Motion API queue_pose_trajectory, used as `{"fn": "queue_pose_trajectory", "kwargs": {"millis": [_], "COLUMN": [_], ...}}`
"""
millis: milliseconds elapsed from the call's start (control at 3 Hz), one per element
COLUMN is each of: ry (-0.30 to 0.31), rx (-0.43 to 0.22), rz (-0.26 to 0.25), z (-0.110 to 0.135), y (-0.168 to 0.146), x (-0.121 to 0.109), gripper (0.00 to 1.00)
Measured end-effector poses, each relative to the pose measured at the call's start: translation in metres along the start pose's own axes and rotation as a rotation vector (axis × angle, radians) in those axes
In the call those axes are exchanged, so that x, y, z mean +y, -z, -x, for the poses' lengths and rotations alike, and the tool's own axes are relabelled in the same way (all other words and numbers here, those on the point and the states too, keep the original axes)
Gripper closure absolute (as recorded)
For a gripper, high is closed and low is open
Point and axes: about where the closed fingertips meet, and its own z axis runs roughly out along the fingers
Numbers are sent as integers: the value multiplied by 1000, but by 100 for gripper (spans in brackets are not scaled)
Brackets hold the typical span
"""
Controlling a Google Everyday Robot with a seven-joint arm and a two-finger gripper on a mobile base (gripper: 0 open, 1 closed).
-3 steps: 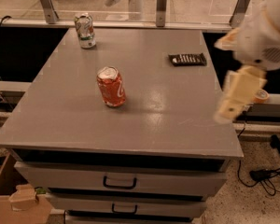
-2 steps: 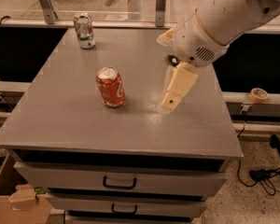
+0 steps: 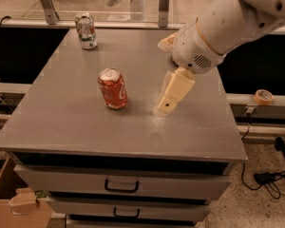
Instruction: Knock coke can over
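Observation:
The coke can [image 3: 112, 88] is red with white script and a silver top. It stands upright, slightly dented, near the middle of the grey table top [image 3: 76, 122]. My gripper [image 3: 164, 106] hangs from the white arm that comes in from the upper right. It points down at the table to the right of the can, about a can's width away, and does not touch it.
A white and green can [image 3: 86, 31] stands at the table's far left corner. The table has drawers [image 3: 119, 186] in front. A tape roll [image 3: 264, 97] lies on a ledge at the right, cables [image 3: 270, 179] on the floor, and a cardboard box [image 3: 9, 204] at the lower left.
My arm has swung left from the table's right edge, so the gripper is now low and close to the right of the coke can. The can has not moved.

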Motion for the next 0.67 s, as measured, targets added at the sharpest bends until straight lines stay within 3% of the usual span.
{"fn": "queue_pose_trajectory", "kwargs": {"millis": [667], "ry": [-109], "rx": [-234], "rz": [-16], "z": [0], "y": [-69], "x": [-22], "gripper": [0]}}
